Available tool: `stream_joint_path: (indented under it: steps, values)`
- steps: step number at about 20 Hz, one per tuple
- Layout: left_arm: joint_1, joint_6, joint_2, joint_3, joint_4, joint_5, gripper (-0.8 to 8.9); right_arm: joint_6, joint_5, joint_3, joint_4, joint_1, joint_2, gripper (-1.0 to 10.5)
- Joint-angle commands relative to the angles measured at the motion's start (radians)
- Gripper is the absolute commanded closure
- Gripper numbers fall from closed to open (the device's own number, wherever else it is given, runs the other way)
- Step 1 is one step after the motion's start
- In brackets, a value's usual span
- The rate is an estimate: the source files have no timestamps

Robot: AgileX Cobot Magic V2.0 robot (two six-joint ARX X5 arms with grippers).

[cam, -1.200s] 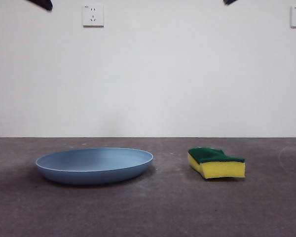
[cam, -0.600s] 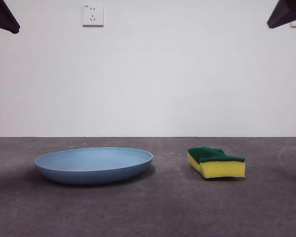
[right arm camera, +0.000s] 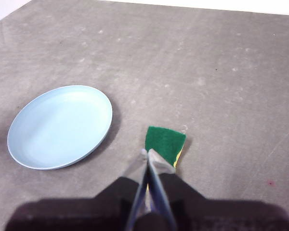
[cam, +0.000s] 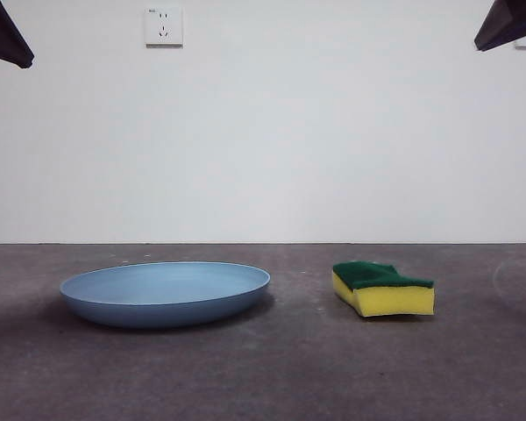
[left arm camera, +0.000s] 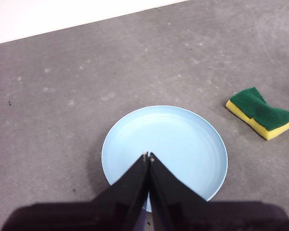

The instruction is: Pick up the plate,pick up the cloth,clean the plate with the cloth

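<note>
The light blue plate point(cam: 165, 293) lies flat on the grey table, left of centre in the front view. The cloth, a yellow sponge with a green top point(cam: 383, 288), lies to its right. My left gripper point(left arm camera: 148, 156) is shut and empty, high above the plate point(left arm camera: 178, 144); it shows as a black tip at the top left corner point(cam: 4, 35). My right gripper point(right arm camera: 148, 155) is shut and empty, high above the sponge point(right arm camera: 165, 142); it shows as a black tip at the top right corner point(cam: 508, 22). The plate also shows in the right wrist view point(right arm camera: 60, 126), the sponge in the left wrist view point(left arm camera: 261, 112).
A white wall with two power sockets, one at the upper left point(cam: 163, 26), stands behind the table. The grey tabletop point(cam: 289, 368) stretches around both objects.
Over the last second both black arm tips have come lower and moved outward to the top corners. The plate and the sponge have stayed put.
</note>
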Motion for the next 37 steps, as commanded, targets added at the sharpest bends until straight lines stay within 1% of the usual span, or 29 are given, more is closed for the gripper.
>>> stream_joint_path:
  steps: [1,3,5,8,11,15,21,24,37]
  values:
    - [0.005,0.053,-0.045,0.0,-0.004,-0.006,8.15,0.01,-0.001,-0.006,0.004,0.0,-0.001,9.5]
    - [0.034,0.056,-0.098,-0.002,0.0,0.011,8.15,0.01,-0.001,-0.006,0.004,0.0,0.0,9.5]
    - [0.085,0.056,-0.152,-0.022,0.025,0.056,8.16,0.01,-0.001,-0.006,0.004,0.0,-0.001,9.5]
    - [0.196,0.047,-0.268,-0.124,0.095,0.114,8.15,0.01,-0.001,-0.006,0.004,0.0,0.0,9.5]
    - [0.264,0.03,-0.389,-0.26,0.137,0.114,8.15,0.01,-0.001,-0.006,0.004,0.0,0.0,9.5]
    - [0.313,0.031,-0.536,-0.422,0.155,0.109,8.15,0.01,-0.001,-0.006,0.004,0.0,0.0,9.5]
    - [0.321,0.027,-0.674,-0.591,0.178,0.107,8.15,0.01,-0.001,-0.006,0.004,0.0,0.0,9.5]
    - [0.321,0.014,-0.675,-0.64,0.223,0.107,8.15,0.01,-0.001,-0.006,0.004,0.0,0.0,9.5]
    - [0.321,0.015,-0.675,-0.658,0.216,0.106,8.15,0.01,-0.001,-0.006,0.004,0.0,0.0,9.5]
